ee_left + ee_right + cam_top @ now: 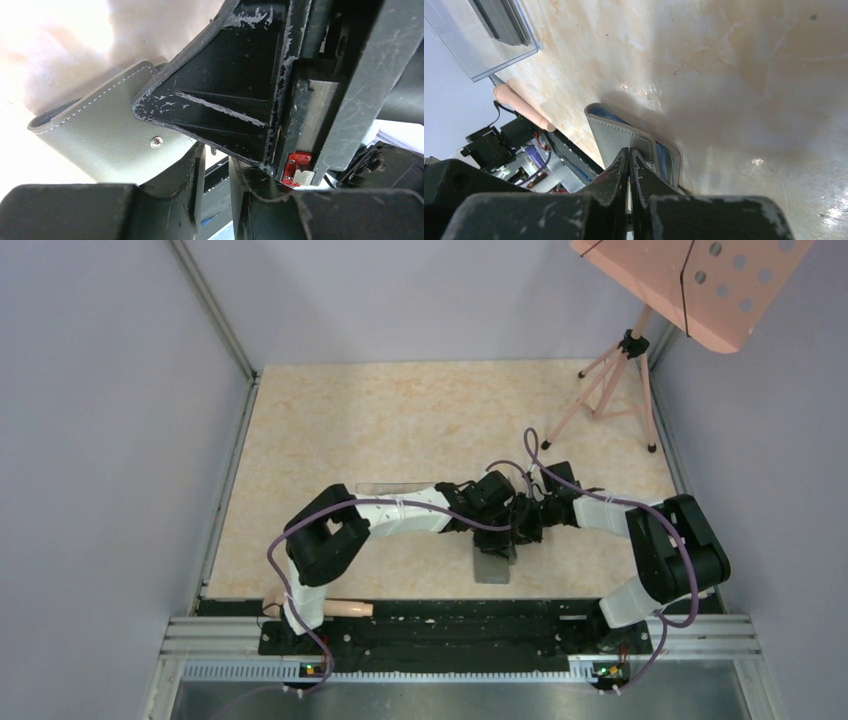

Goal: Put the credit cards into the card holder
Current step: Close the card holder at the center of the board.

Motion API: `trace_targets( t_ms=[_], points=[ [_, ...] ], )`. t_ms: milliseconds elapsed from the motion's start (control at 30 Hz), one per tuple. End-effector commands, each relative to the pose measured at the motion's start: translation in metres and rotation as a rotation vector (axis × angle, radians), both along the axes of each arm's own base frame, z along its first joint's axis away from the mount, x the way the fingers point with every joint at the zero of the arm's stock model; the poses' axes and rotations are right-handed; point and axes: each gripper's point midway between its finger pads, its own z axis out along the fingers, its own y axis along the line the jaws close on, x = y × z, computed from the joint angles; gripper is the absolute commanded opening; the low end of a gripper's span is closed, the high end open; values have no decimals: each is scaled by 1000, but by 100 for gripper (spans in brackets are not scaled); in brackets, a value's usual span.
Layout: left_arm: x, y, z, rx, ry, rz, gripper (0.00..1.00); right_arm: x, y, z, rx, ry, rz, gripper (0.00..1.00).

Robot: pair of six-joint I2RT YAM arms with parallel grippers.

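Both arms reach in over the marbled beige tabletop (400, 420) and meet just right of its centre. The small flat gray bifold wallet with white stitching (492, 568) lies directly below that meeting point, at about 6 o'clock from the two wrists and close to the table's near edge.

The right gripper (630, 152) has its black fingers pressed together with no gap. Their tips sit at the wallet's upper gray flap, and the blue-gray lining shows at about 3 o'clock from them. The wallet stands slightly open, its flaps parted at the fold. Whether anything thin is caught between those fingers cannot be told.

The left gripper (215, 162) comes in from the 9 o'clock side. Its two fingers stand a little apart, with a narrow gap between them. The finger (172, 185) at 7 o'clock in its own view lies against the wallet's gray outer face, just below a small silver rivet (156, 142). It is not clear whether this gripper pinches any part of the wallet. One scuffed black finger of the right gripper fills the centre of that view.

A clear plastic rectangular box (479, 50) sits at about 9 o'clock from the grippers, partly hidden behind the left forearm in the overhead view. Thin gray rectangular cards (499, 20) stand inside it.

A peach-coloured cylinder (335, 608) lies at the near edge by the left base. A pink tripod (610, 380) carrying a pink perforated board (690, 285) stands at the table's 1 o'clock corner.
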Motion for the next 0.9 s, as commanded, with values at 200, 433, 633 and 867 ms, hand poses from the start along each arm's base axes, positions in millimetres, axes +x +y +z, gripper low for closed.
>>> trace_targets(
  t_ms=[200,433,633,867],
  points=[
    [26,-13,16,-47,-94,42,0,-21,-18,-27,-129,48,10,0],
    [28,-7,16,-27,-113,45,0,-21,-18,-27,-128,49,13,0],
    [26,6,14,4,-128,49,0,-20,-18,-25,-130,44,12,0],
    [28,11,12,9,-121,60,0,-18,-18,-23,-134,34,11,0]
  ],
)
